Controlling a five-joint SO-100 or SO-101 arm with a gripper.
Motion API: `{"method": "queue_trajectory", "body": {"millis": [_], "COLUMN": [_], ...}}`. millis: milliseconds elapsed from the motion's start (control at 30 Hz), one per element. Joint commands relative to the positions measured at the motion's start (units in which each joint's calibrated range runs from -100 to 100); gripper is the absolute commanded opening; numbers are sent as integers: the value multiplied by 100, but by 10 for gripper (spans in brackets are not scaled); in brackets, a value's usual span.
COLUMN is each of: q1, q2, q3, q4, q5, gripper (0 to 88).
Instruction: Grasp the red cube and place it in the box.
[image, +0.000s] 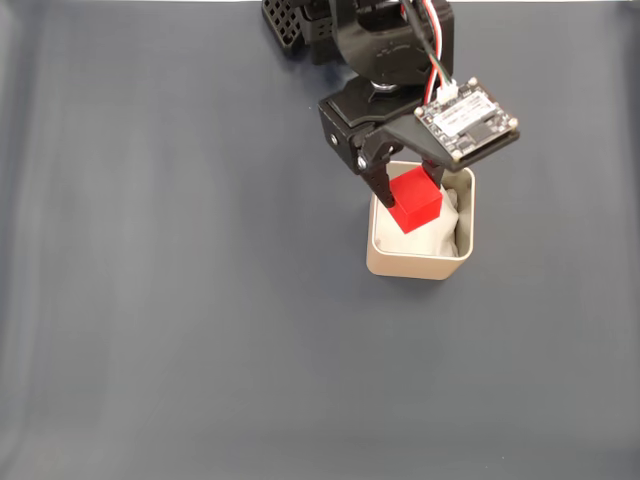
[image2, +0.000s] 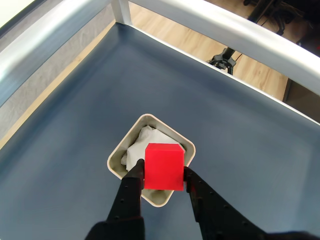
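The red cube (image: 414, 201) hangs over the beige box (image: 415, 262), pinched between two black fingers. My gripper (image: 410, 192) is shut on it, reaching down from the arm at the top of the fixed view. In the wrist view the red cube (image2: 163, 166) sits between the fingertips of the gripper (image2: 163, 172), directly above the near part of the box (image2: 120, 155). White padding (image2: 142, 148) fills the box beneath. Whether the cube touches the padding I cannot tell.
The dark blue-grey mat (image: 180, 300) covers the table around the box. In the wrist view a metal frame rail (image2: 235, 30) runs along the far edge of the table, with wooden floor beyond. The arm's base (image: 330, 25) stands at the top.
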Motion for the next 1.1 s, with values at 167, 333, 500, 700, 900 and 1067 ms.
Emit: {"method": "queue_trajectory", "body": {"millis": [167, 333, 500, 700, 900, 1067], "q1": [-129, -193, -299, -299, -264, -236], "q2": [23, 75, 118, 118, 127, 127], "q3": [-198, -189, -189, -98, 67, 139], "q4": [-137, -252, -350, -703, -1015, -1130], "q5": [-112, -225, -361, -464, -479, -459], "gripper": [53, 91, 160, 279, 362, 406]}}
